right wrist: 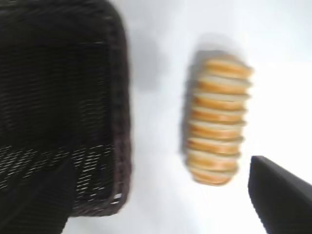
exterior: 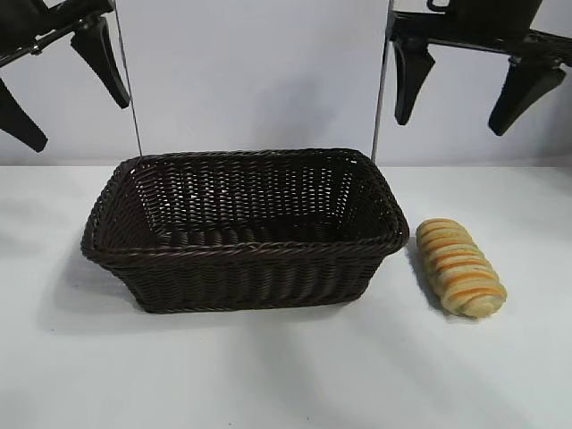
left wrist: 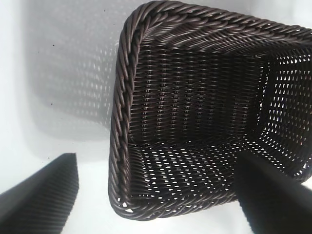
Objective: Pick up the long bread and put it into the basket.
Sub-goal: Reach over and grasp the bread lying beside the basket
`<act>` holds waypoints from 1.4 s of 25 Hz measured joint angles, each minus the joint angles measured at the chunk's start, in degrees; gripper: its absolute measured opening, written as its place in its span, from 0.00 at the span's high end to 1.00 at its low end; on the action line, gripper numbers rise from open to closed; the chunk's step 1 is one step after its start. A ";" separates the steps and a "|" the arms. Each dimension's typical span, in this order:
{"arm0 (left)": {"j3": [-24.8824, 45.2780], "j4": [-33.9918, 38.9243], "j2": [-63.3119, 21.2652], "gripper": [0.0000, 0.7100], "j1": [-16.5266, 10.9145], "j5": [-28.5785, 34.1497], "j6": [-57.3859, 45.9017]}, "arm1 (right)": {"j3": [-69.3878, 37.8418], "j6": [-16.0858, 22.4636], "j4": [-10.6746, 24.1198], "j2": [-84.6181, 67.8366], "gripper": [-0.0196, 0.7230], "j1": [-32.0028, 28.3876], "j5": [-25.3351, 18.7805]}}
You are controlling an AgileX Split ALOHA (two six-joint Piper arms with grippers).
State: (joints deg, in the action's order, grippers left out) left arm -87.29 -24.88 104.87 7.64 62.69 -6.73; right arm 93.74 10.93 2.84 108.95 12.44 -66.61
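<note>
Bread [exterior: 461, 267]: lies on the white table [exterior: 268, 375], just beside the basket's right end but apart from it; golden-tan with orange-brown crosswise stripes; long axis running roughly front to back, slightly slanted; nothing touches it
Basket [exterior: 241, 268]: dark brown wicker, rectangular, flared sides, braided rim; sits upright mid-table; nothing visible inside
Right gripper [exterior: 478, 89]: up in the air at the upper right, above the bread and the basket's right end; fingers spread wide, holding nothing; in its wrist view the bread [right wrist: 217, 122] shows between the two dark fingers, the basket [right wrist: 119, 126] off to one side
Left gripper [exterior: 58, 85]: up at the upper left, above the basket's left end; fingers released wide, holding nothing; its wrist view looks down into the basket [left wrist: 122, 107]
Writing: no brand, label or lettering legible on any item
</note>
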 joint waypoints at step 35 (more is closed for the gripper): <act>0.00 0.00 0.00 0.12 0.00 -0.11 -0.04 | -17.39 2.43 1.17 7.97 0.55 -1.06 22.96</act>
State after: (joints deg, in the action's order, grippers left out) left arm -87.29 -24.88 104.87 7.64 62.58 -6.77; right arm 76.36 13.36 4.01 116.92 11.38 -43.65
